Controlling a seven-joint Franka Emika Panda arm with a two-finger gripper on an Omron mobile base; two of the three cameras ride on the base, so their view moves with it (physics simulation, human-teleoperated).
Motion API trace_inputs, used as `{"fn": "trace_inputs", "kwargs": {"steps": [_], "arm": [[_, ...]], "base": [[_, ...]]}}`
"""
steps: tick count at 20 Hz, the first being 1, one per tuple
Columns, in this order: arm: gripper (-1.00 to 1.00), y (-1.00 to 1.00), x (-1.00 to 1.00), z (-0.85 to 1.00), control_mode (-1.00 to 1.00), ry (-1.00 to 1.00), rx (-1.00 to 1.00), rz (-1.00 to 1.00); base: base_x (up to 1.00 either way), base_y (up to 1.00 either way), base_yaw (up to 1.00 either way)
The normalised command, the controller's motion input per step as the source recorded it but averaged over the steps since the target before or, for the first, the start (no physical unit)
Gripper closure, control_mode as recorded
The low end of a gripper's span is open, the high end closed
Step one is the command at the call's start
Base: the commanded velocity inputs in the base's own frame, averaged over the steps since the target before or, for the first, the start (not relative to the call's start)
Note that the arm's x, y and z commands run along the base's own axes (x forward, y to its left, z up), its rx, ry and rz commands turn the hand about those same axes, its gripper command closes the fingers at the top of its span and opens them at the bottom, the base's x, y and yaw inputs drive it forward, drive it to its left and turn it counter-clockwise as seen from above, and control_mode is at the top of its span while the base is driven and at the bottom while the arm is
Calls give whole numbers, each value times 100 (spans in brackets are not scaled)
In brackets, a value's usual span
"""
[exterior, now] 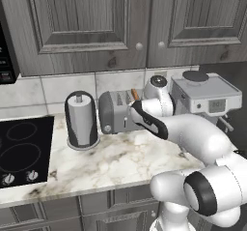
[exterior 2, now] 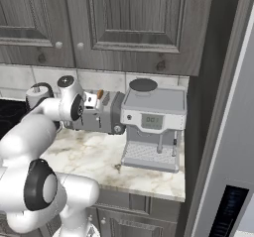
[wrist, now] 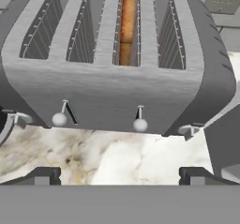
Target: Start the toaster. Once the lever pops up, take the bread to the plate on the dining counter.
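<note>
**Toaster loaded, claw parked in front of it, levers untouched**

So the toaster point(wrist: 105, 63) sits at the back edge of the marble counter point(exterior: 120, 160), right against the tile wall. Paper-towel holder point(exterior: 81, 120) is just beside it on one side, coffee machine point(exterior 2: 153, 124) just beside it on the other, w/ the black cooktop point(exterior: 21, 150) at the counter's far left end.

Bread point(wrist: 126, 24) is standing upright in the toaster, third slot from the left in the hand view, top edge poking up above the slot. The other 3 slots look bare. You can also spot the tan crust sticking out in the left base view.

Gripper point(wrist: 120, 176) is spread wide, holding nothing, both fingertips point(wrist: 44, 175) low over the counter surface in front of the toaster's front face, not touching it afaict. Two levers w/ round ball ends are on that front face, and both sit up at the top of their slits.

Arm reaches across the counter from the front edge twd the toaster.
</note>
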Motion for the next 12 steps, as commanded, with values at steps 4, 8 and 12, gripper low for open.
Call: {"fn": "trace_inputs", "kwargs": {"steps": [4, 8, 12], "arm": [[-100, 3, 19, -12, -100, 0, 0, 0], [-100, 0, 11, -14, -100, 0, 0, 0], [-100, 0, 7, -18, -100, 0, 0, 0]], "base": [[0, 0, 0], [0, 0, 0], [0, 0, 0]]}}
